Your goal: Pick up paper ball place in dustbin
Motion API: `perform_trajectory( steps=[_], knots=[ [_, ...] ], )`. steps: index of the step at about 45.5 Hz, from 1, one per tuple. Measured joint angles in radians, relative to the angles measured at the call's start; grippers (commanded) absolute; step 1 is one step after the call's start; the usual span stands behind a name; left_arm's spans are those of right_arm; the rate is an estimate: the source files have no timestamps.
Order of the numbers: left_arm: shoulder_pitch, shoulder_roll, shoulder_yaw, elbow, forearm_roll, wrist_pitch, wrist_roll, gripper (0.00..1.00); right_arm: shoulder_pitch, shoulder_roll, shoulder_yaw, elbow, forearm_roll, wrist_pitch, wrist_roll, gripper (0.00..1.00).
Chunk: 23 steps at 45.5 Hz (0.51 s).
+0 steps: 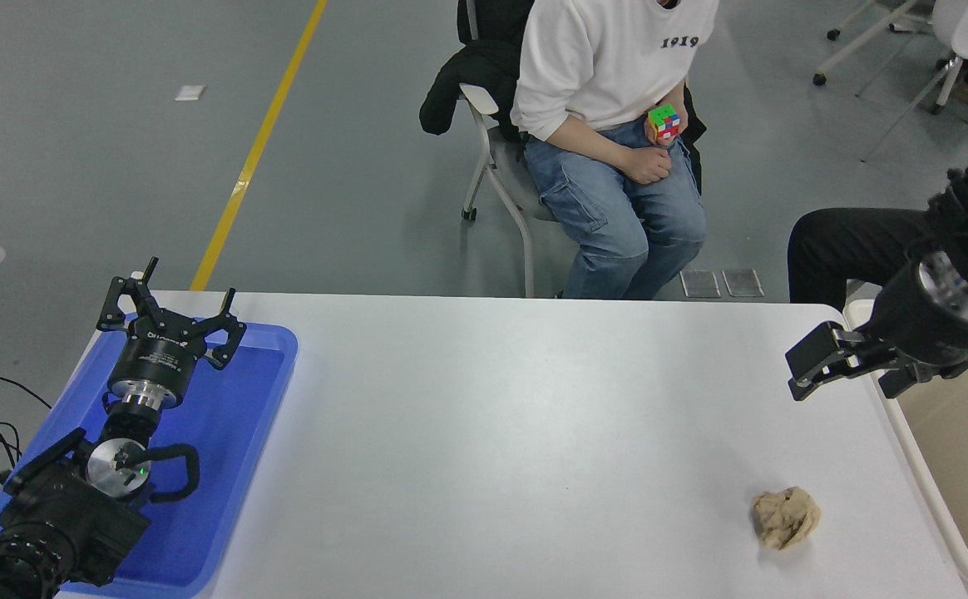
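The paper ball (786, 517), a wrinkly tan-beige wad, lies on the white table (492, 433) near its front right. The dustbin (912, 466), a large cream-beige tub, stands at the table's right edge, partly cut off by the picture. My right gripper (850, 374) is open and empty, hovering above the table's right side next to the far end of the dustbin's left rim, well behind and above the ball. My left gripper (170, 320) is open and parked over the blue tray at the lower left.
A shallow blue tray (234, 466) sits at the table's left end. A person in a white top sits on a chair beyond the far edge, holding a colour cube (664, 123). Another person's dark leg (850, 241) shows at the far right.
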Motion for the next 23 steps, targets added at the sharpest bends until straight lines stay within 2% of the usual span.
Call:
perform_trajectory(
  steps=[10,23],
  knots=[
    [0.000,0.000,0.000,0.000,0.000,0.000,0.000,1.00,-0.209,-0.061,0.125,-0.056,-0.085,-0.068,0.000,1.00],
    [0.000,0.000,0.000,0.001,0.000,0.000,0.000,1.00,-0.459,-0.076,0.266,-0.158,-0.161,-0.156,0.000,1.00]
  ],
)
